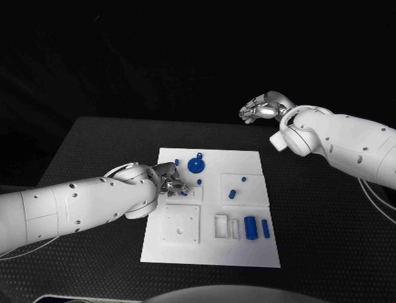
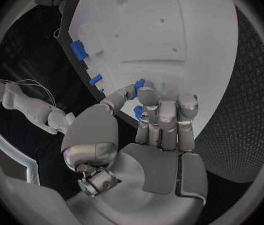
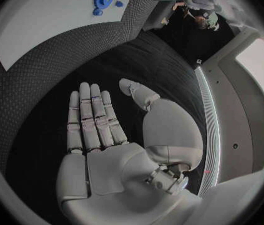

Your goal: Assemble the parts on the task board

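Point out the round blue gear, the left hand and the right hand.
round blue gear [image 1: 196, 165]: head view, middle of its face.
left hand [image 1: 168, 178]: head view, the fingers curled over the task board [image 1: 243, 252].
right hand [image 3: 97, 135]: right wrist view, base of the flat, spread fingers.

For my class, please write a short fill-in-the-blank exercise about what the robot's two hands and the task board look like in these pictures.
1. The left hand is over the white task board and pinches a small ____ part.
2. The right hand holds nothing; its fingers are ____.
3. The right hand is over the ____ table, off the task board.
4. The round gear-like part lies near the board's ____ edge.

Missing words: blue; open; black; far
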Robot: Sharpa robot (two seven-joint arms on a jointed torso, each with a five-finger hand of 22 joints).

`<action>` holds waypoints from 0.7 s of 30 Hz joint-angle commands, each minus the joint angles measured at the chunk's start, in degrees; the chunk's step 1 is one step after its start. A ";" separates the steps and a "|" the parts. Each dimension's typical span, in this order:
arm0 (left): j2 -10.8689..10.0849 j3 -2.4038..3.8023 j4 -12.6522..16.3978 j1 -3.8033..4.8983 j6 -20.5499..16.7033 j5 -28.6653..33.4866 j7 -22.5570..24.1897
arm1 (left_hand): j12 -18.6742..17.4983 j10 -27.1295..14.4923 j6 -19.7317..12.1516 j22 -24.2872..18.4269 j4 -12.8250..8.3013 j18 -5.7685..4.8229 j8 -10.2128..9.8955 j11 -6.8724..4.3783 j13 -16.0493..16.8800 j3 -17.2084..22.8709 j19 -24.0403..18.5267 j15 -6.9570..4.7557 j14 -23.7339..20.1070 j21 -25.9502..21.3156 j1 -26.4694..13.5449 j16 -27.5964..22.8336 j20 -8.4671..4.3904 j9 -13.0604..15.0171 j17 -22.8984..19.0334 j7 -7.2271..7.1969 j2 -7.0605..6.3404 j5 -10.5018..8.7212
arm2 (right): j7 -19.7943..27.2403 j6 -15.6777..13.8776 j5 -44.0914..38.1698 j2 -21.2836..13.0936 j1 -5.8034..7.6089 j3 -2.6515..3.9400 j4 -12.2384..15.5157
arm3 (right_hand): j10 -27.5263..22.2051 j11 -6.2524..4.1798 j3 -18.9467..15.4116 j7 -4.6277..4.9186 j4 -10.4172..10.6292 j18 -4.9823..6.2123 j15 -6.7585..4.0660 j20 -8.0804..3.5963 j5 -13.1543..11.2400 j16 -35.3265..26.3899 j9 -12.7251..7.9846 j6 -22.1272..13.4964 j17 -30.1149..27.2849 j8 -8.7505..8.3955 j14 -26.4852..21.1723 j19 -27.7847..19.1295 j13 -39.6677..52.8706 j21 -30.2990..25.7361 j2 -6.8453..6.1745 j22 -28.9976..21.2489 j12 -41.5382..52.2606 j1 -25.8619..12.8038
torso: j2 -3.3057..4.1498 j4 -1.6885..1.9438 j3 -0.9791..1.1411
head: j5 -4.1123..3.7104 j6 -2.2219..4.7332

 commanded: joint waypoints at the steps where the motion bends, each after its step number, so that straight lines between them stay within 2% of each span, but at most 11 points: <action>1: 0.67 -0.24 0.39 -0.40 2.60 -0.70 0.20 | 0.47 1.25 6.99 0.80 -0.90 4.85 0.32 -3.69 -0.07 0.60 0.11 -5.74 3.89 0.38 0.34 0.42 -5.45 1.59 -0.08 -4.79 1.05 0.81 | 0.27 0.73 0.09 0.04 -0.03 0.00 0.08 | 0.05 0.32 -0.31 0.24 0.06 -0.72 0.20 -0.04 0.26 -0.27 -0.07 -0.34 -0.10 0.37 -0.14 -0.46 -0.08 -0.41 -0.10 0.06 -0.39 -0.50 | -0.01 0.02 0.01 | 0.07 -0.08; 11: 1.07 -0.23 0.37 -0.40 2.72 -0.90 0.27 | 1.43 1.26 7.05 0.78 -1.77 4.85 1.09 -3.90 -0.04 0.65 0.12 -5.86 3.89 0.59 -0.57 1.17 -5.41 1.55 -0.29 -4.97 2.27 2.15 | 0.23 0.83 0.09 0.06 -0.06 0.00 0.07 | 0.06 0.32 -0.36 0.25 0.06 -0.77 0.26 -0.03 0.53 -0.36 -0.09 -0.35 -0.14 0.40 -0.26 -0.57 -0.09 -0.59 -0.12 0.12 -0.42 -0.48 | 0.02 -0.02 -0.01 | 0.09 0.08; 17: 1.60 -0.22 0.27 -0.40 4.83 -1.15 0.51 | 1.88 1.24 7.04 0.76 -2.33 4.88 1.46 -3.98 -0.04 0.80 0.11 -5.90 3.84 0.65 -0.96 1.44 -5.41 1.54 -0.41 -5.05 2.56 2.64 | 0.23 0.87 0.09 0.04 -0.10 0.00 0.13 | 0.07 0.32 -0.38 0.26 0.05 -0.81 0.30 -0.02 0.68 -0.42 -0.11 -0.36 -0.18 0.42 -0.34 -0.65 -0.09 -0.72 -0.12 0.15 -0.44 -0.46 | 0.00 0.00 -0.01 | 0.04 -0.01; 18: 1.68 -0.22 0.28 -0.40 5.26 -1.83 0.53 | 2.15 1.21 7.03 0.74 -2.68 4.88 1.72 -4.04 -0.05 0.90 0.11 -5.91 3.81 0.69 -1.22 1.61 -5.40 1.55 -0.49 -5.10 2.72 3.35 | 0.23 0.90 0.09 0.03 -0.10 0.00 0.15 | 0.07 0.32 -0.39 0.26 0.05 -0.81 0.30 -0.02 0.71 -0.43 -0.11 -0.37 -0.18 0.42 -0.35 -0.67 -0.09 -0.74 -0.13 0.16 -0.44 -0.45 | 0.01 0.03 -0.01 | 0.10 0.02; 19: 1.75 -0.22 0.24 -0.40 5.52 -2.21 0.60 | 2.78 1.24 7.12 0.71 -3.38 4.85 2.27 -4.17 0.01 1.02 0.14 -5.88 3.75 0.76 -1.80 1.88 -5.34 1.64 -0.64 -5.25 3.06 5.64 | 0.23 0.92 0.09 0.04 -0.11 0.00 0.12 | 0.07 0.32 -0.39 0.26 0.04 -0.82 0.31 -0.02 0.74 -0.44 -0.12 -0.37 -0.19 0.42 -0.37 -0.68 -0.09 -0.76 -0.12 0.17 -0.44 -0.44 | 0.02 0.04 0.02 | 0.12 0.05; 21: 1.83 -0.21 0.17 -0.40 5.98 -2.29 0.68 | 3.49 1.26 7.15 0.66 -3.94 4.85 2.88 -4.30 0.10 1.18 0.13 -5.84 3.67 0.78 -2.25 2.05 -5.31 1.76 -0.85 -5.36 3.29 7.18 | 0.23 0.89 0.09 0.07 -0.11 0.00 0.12 | 0.06 0.32 -0.39 0.26 0.03 -0.83 0.32 -0.02 0.78 -0.46 -0.12 -0.38 -0.19 0.43 -0.39 -0.71 -0.09 -0.80 -0.13 0.18 -0.45 -0.42 | 0.03 0.05 0.04 | 0.09 0.09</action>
